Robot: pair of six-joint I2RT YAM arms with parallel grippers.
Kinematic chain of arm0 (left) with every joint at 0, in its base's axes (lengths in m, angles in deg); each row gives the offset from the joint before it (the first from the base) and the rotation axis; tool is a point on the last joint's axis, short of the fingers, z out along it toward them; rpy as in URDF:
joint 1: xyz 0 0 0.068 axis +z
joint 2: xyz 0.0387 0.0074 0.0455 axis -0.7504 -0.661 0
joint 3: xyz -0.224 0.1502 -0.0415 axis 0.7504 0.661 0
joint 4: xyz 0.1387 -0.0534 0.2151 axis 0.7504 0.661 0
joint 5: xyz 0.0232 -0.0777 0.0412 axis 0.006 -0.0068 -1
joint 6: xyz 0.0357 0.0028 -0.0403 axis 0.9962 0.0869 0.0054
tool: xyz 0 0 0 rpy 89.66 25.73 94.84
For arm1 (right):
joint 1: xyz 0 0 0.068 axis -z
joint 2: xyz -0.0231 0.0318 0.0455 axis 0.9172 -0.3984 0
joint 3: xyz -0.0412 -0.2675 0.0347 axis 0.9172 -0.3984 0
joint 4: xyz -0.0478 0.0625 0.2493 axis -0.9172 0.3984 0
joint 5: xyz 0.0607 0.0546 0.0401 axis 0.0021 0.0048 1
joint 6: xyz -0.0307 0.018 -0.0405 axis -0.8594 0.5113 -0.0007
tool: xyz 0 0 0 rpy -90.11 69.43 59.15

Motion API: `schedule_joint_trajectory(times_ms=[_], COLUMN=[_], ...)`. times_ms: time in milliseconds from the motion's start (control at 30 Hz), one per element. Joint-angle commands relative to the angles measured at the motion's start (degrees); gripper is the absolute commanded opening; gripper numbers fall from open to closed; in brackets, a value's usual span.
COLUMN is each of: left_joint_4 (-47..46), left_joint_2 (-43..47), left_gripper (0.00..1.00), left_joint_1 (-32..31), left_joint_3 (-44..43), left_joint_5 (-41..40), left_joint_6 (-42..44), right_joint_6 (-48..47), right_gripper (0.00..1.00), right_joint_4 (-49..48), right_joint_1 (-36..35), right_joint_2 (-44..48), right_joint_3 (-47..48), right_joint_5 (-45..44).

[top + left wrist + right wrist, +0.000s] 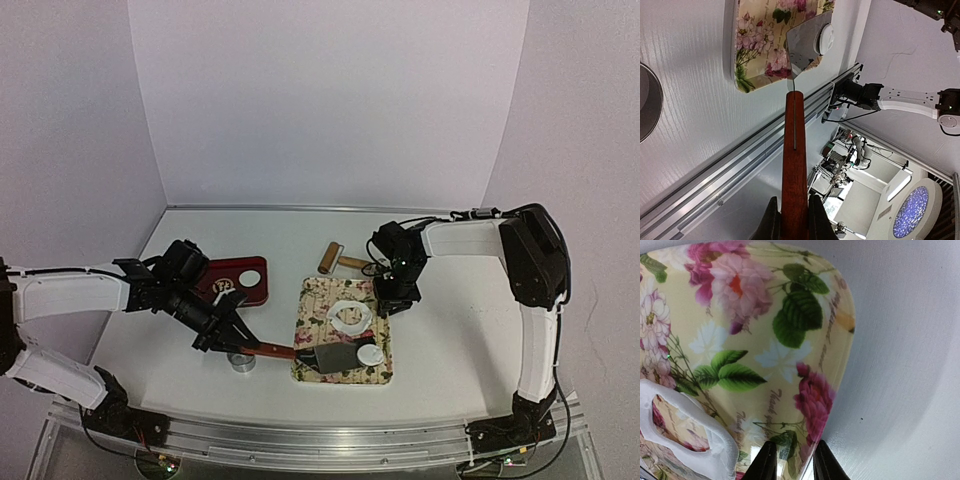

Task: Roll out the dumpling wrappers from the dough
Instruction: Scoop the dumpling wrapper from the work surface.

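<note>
On the near-right corner of the flowered board (pixel 318 292) lies one cut wrapper (pixel 369 354), flat and touching the R edge of the spatula (pixel 335 357) blade. Can't tell if the blade is already partly under it. L gripper (pixel 236 338) is clamped narrow on the spatula's red-brown handle, w/ the blade low on the board. R gripper (pixel 794 460) has its fingers apart, astride the board's edge at the far-right corner. It's prob. steadying the board, but can't tell if it presses or only touches. Dough (pixel 350 317), a thin white sheet w/ a round hole, sits mid-board just beyond the blade. Ring cutter (pixel 240 362) is off the board on the table, beside the handle. Red tray (pixel 240 278) sits beyond it.

Step, as I read it: lifting the cut disc off the board. Next move needs the blade kept flat and slid R under the disc w/o creasing it, then a level carry, likely to the tray.
</note>
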Motion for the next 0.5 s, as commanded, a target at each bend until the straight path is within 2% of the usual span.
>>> schedule_joint_trajectory(times_ms=[0,200,467], left_joint_4=[-8.26,-3.83,0.76], left_joint_2=[5.23,9.69,15.57], left_gripper=[0.00,0.00,0.00], left_joint_1=[1.27,2.26,7.34], left_joint_3=[1.27,1.62,2.95], left_joint_5=[3.88,2.42,0.96], left_joint_6=[-3.40,-4.11,-5.72], right_joint_6=[0.09,-0.02,-0.29], right_gripper=[0.00,0.00,0.00], right_joint_4=[0.58,0.66,0.67], right_joint_1=[-0.14,-0.12,-0.12], right_joint_2=[-0.95,-0.93,-1.04], right_joint_3=[-1.04,-0.79,-0.30], right_joint_5=[1.36,1.41,1.54])
